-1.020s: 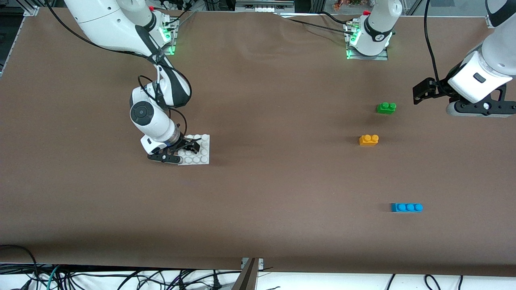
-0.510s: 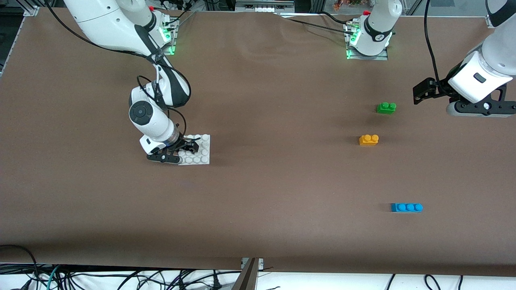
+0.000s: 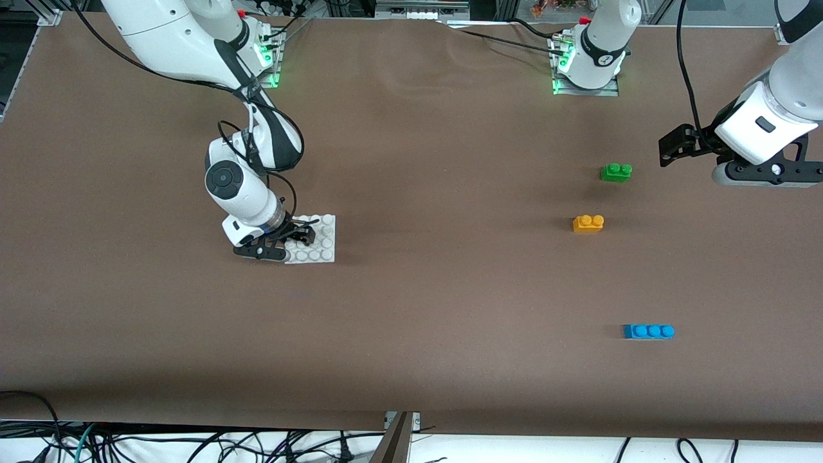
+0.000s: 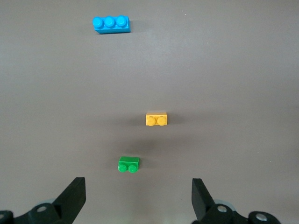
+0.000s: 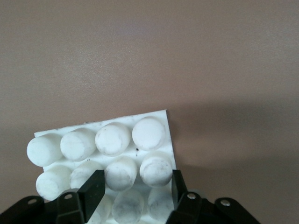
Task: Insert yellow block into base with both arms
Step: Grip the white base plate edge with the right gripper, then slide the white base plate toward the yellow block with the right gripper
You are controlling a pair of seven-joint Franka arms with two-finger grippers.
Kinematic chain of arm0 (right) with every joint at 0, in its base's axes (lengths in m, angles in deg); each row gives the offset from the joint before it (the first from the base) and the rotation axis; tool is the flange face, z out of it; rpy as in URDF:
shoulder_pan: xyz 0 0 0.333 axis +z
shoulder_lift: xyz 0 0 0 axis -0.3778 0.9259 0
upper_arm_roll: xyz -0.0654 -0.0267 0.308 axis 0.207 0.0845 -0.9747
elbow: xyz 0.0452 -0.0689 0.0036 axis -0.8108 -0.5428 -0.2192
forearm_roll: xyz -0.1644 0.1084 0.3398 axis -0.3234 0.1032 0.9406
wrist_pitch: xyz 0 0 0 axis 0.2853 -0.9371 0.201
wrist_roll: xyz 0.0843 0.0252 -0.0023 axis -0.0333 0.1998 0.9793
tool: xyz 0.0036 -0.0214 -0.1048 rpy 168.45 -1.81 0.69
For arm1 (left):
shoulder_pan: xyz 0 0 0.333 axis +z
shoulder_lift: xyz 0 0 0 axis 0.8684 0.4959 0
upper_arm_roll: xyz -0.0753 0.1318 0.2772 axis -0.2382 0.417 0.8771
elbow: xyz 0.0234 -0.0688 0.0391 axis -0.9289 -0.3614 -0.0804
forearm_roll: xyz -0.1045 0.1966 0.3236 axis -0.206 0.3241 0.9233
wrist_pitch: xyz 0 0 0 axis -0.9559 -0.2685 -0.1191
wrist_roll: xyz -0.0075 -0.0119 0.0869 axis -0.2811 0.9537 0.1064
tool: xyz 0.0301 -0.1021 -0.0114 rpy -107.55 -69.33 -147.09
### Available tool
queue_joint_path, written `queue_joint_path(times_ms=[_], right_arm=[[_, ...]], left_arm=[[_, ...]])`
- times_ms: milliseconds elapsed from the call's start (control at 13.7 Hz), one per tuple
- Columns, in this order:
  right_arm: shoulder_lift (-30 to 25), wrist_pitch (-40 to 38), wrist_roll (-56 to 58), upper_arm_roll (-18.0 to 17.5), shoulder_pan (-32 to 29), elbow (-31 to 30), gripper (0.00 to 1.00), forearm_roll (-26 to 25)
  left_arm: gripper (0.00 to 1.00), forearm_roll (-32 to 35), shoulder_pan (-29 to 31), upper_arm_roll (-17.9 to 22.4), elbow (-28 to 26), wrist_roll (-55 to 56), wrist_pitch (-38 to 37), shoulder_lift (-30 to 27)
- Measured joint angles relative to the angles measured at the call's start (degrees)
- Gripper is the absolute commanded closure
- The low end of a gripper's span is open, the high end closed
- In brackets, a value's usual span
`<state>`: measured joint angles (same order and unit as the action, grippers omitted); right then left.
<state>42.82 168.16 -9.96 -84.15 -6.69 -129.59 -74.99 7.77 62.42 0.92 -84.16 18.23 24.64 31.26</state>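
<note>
The white studded base [image 3: 319, 243] lies on the brown table toward the right arm's end. My right gripper [image 3: 297, 235] is down on it, shut on the base [image 5: 112, 140] with its fingers pressed against a pair of studs at one edge. The yellow block [image 3: 588, 223] rests free on the table toward the left arm's end. My left gripper [image 3: 675, 146] hangs open and empty above the table beside the green brick. In the left wrist view the yellow block [image 4: 156, 119] lies farther out than that gripper's [image 4: 138, 185] wide-apart fingers.
A green two-stud brick [image 3: 616, 172] sits a little farther from the front camera than the yellow block. A blue three-stud brick [image 3: 648, 331] lies nearer to the front camera. The green brick [image 4: 128, 164] and the blue brick [image 4: 111, 24] also show in the left wrist view.
My right gripper's fingers have closed onto the base's studs and its wrist has shifted slightly. The left arm and the bricks have not moved.
</note>
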Motion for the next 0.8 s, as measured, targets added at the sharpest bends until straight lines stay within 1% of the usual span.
queue_joint_path(times_ms=[219, 437, 802], right_arm=[[0.43, 1.56, -0.69, -0.19, 2.5, 0.33, 0.37, 0.0], [1.39, 1.71, -3.74, -0.22, 5.54, 1.77, 0.37, 0.0], [4.87, 1.67, -12.58, 0.13, 11.02, 7.29, 0.37, -0.72]], left_arm=[[0.0, 0.0, 0.0, 0.0, 0.0, 0.0, 0.0, 0.0], [0.0, 0.0, 0.0, 0.01, 0.0, 0.0, 0.0, 0.0], [0.0, 0.0, 0.0, 0.01, 0.0, 0.0, 0.0, 0.02]])
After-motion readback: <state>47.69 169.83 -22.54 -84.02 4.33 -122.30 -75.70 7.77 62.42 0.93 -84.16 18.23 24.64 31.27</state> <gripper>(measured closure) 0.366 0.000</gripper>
